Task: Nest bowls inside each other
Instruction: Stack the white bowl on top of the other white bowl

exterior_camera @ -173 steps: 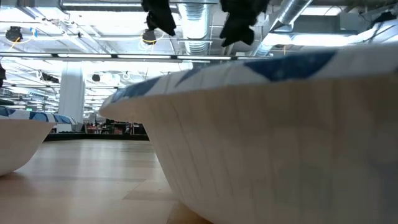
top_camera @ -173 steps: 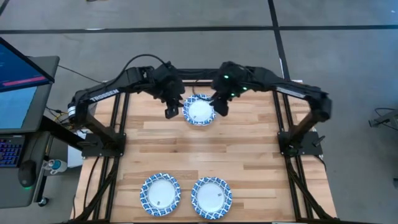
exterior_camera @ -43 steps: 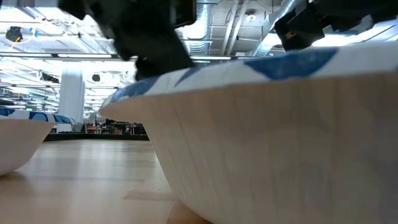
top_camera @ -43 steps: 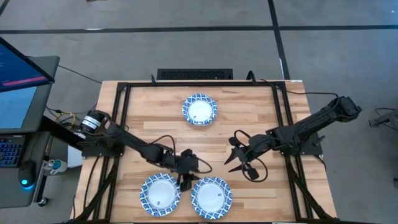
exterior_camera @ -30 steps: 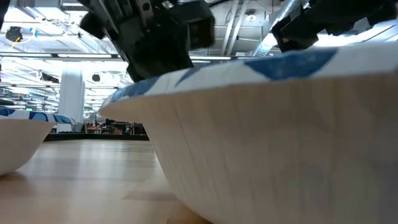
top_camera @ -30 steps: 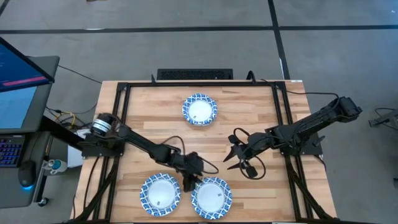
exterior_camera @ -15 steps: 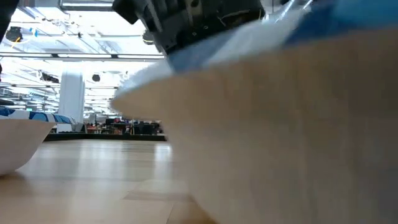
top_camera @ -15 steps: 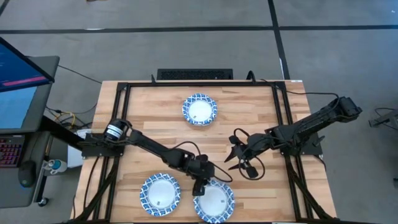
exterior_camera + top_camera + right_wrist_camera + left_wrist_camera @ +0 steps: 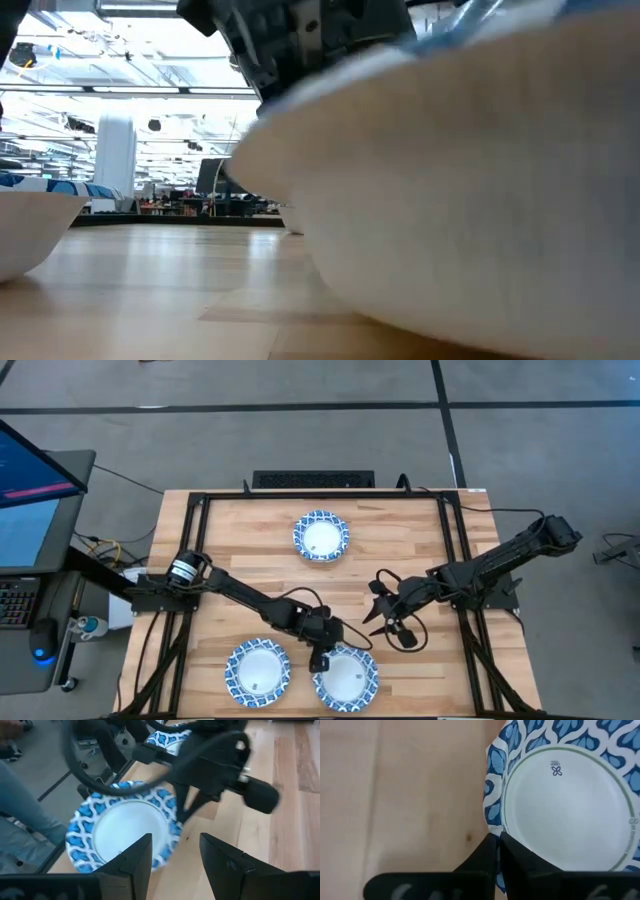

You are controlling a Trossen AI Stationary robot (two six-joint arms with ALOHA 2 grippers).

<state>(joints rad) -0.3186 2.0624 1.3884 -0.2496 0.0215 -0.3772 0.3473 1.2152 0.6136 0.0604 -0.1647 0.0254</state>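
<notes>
Three blue-and-white bowls show in the high view: one at the far middle (image 9: 321, 536), one near left (image 9: 258, 668), one near middle (image 9: 347, 676). My left gripper (image 9: 320, 657) is shut on the near middle bowl (image 9: 565, 805), at its far-left rim. In the low view that bowl (image 9: 480, 200) fills the right part of the picture, with its left side raised. My right gripper (image 9: 388, 625) hangs open over the table to the bowl's far right, nothing between its fingers (image 9: 132, 862). It looks at the held bowl (image 9: 122, 827). My left gripper pinches the near middle bowl's patterned rim (image 9: 491, 822) at the bowl's far-left edge, one finger (image 9: 520, 862) on the inside and one outside. The fingers come from above, slanting down. The bowl tilts with the held side up; whether its near side rests on the table, I cannot tell.
The near left bowl (image 9: 30, 220) stands on the table close beside the held one. Black frame rails (image 9: 195, 540) run along the table's left, right and far sides. A monitor (image 9: 30, 470) and a keyboard stand beyond the table's left edge.
My left gripper has moved toward the table's right and near edges onto the near middle bowl and has taken hold of its far-left rim. The bowl has shifted slightly toward the right, and its held side has risen off the table.
</notes>
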